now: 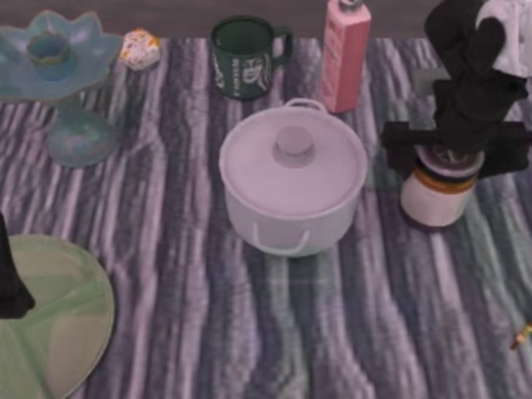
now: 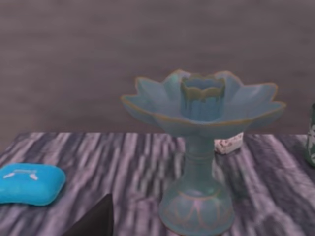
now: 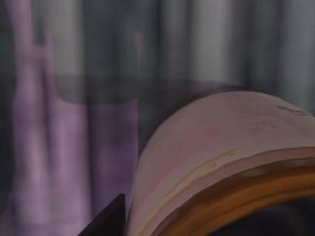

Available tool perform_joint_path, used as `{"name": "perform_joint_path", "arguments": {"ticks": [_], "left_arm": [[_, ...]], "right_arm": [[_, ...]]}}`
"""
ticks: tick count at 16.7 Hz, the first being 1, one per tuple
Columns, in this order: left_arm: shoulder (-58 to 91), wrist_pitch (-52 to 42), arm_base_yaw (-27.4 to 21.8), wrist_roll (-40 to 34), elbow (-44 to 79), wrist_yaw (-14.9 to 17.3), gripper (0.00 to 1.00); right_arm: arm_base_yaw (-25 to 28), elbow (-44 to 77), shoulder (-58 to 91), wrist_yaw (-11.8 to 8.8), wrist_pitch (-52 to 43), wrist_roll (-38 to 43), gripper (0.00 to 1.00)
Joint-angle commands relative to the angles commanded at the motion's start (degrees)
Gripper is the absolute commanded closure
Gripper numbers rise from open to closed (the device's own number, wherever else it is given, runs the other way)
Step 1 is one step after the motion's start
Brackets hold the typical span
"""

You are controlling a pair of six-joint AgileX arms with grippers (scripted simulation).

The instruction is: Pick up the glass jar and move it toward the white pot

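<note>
Overhead first: right gripper [image 1: 453, 150] sits down over the lid of the glass jar [image 1: 434, 195], its fingers either side of the neck; clamped or not, I cannot tell. Jar stands on the counter [image 1: 183, 274], right of the white pot [image 1: 293, 184], apart from it. Left arm is parked at the left edge.

Left wrist view: blue lotus stand [image 2: 199, 162], blue soap [image 2: 30, 183].

Right wrist view: jar [image 3: 221, 162] up close.
</note>
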Motion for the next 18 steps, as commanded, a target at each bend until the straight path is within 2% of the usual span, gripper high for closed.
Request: {"name": "perform_joint_path", "arguments": {"ticks": [12, 18], "left_arm": [[0.0, 0.0, 0.0, 0.0, 0.0, 0.0, 0.00], [0.0, 0.0, 0.0, 0.0, 0.0, 0.0, 0.00]], "right_arm": [[0.0, 0.0, 0.0, 0.0, 0.0, 0.0, 0.02], [0.0, 0.0, 0.0, 0.0, 0.0, 0.0, 0.00]]}}
